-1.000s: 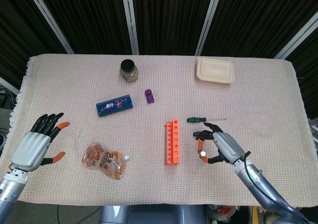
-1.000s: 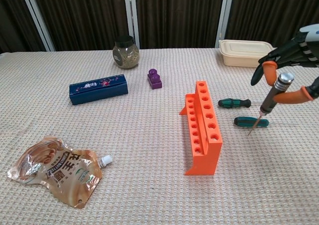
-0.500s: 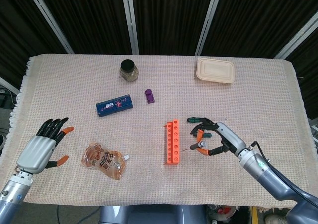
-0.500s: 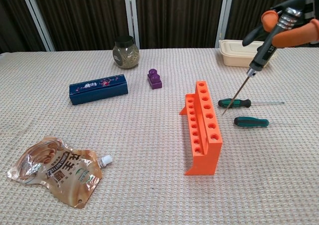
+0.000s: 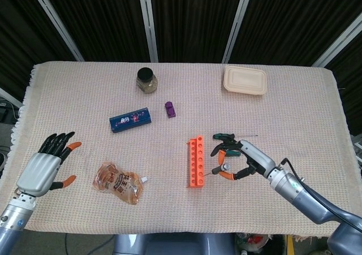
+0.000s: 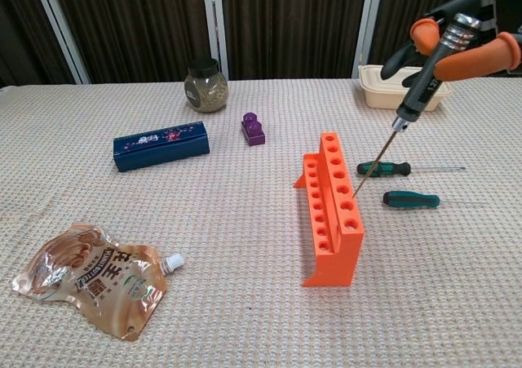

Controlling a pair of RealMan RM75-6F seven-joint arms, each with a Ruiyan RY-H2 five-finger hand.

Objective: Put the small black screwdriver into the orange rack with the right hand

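My right hand point(image 5: 235, 160) point(image 6: 457, 46) pinches the small black screwdriver point(image 6: 420, 82) point(image 5: 219, 171) by its silver-capped handle, with the thin shaft slanting down and left. Its tip hangs just right of the orange rack point(image 5: 196, 161) point(image 6: 333, 206), close above the rack's upper row of holes. The rack stands mid-table, its holes showing nothing in them. My left hand point(image 5: 44, 163) hovers open over the table's left edge, fingers spread, holding nothing; the chest view does not show it.
Two green-handled screwdrivers point(image 6: 385, 168) point(image 6: 412, 198) lie right of the rack. A snack pouch point(image 5: 117, 182) lies front left, a blue box point(image 5: 130, 120) and purple block point(image 5: 169, 109) behind the rack, a jar point(image 5: 146, 80) and a lidded beige container point(image 5: 245, 80) at the back.
My right hand raised the black screwdriver higher and carried it left, bringing the tip from beside the green screwdrivers to the rack's edge. The left hand shifted only slightly.
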